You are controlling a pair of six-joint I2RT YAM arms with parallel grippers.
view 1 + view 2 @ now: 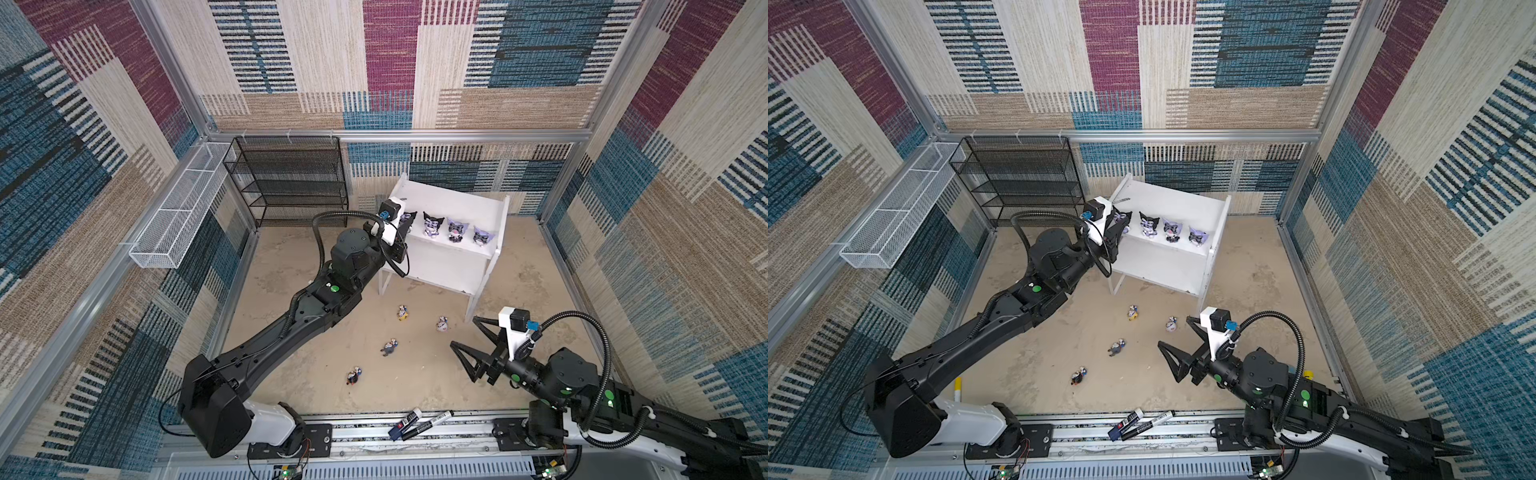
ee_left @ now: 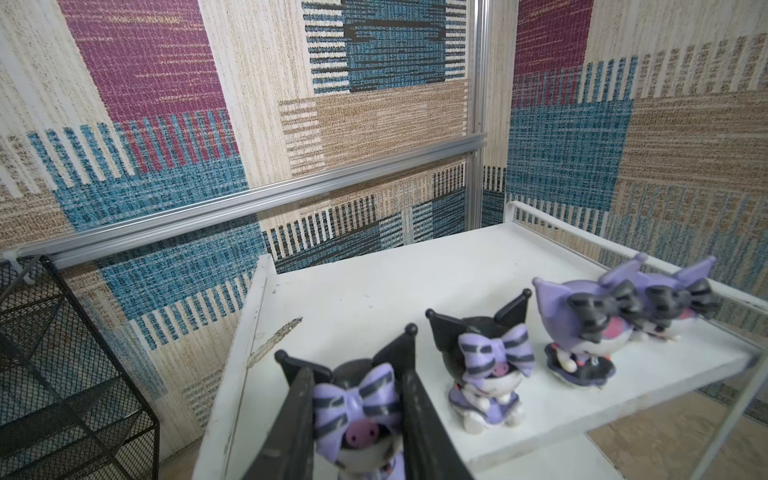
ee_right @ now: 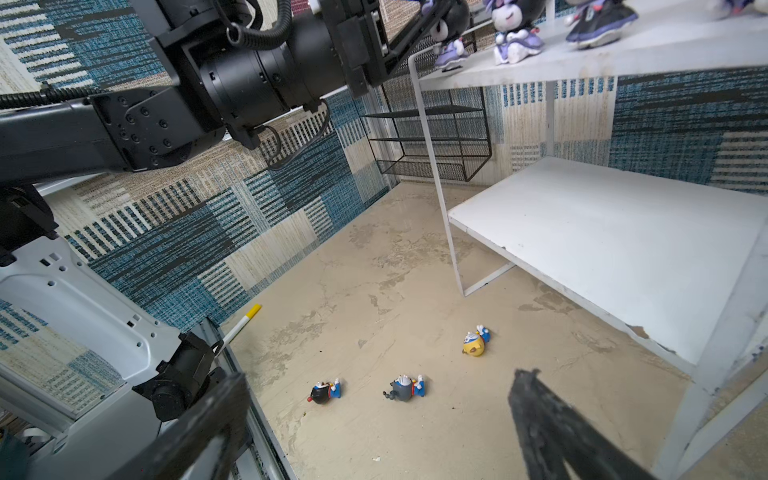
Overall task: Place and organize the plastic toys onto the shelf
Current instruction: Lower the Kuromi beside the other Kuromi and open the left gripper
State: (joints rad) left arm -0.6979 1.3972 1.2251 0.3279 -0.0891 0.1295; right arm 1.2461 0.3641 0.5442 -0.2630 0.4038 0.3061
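The white shelf [image 1: 457,197] [image 1: 1167,199] stands at the back of the floor. On its top board [image 2: 374,299] three hooded toys stand in a row: one black [image 1: 432,224] [image 2: 486,370] and two lilac [image 1: 457,230] [image 1: 483,236]. My left gripper [image 1: 405,222] [image 2: 357,376] is shut on a second black-hooded toy [image 2: 357,419] at the row's left end, and its base is hidden. Several small toys [image 1: 402,312] [image 1: 390,347] [image 3: 405,388] lie on the floor in front. My right gripper [image 1: 464,331] [image 3: 381,379] hangs open above them, holding nothing.
A black wire-mesh rack [image 1: 291,183] stands left of the shelf, and a long white wire basket [image 1: 178,208] hangs on the left wall. Marker pens [image 1: 415,424] lie on the front rail. A yellow-capped pen [image 3: 249,316] lies by the left arm's base.
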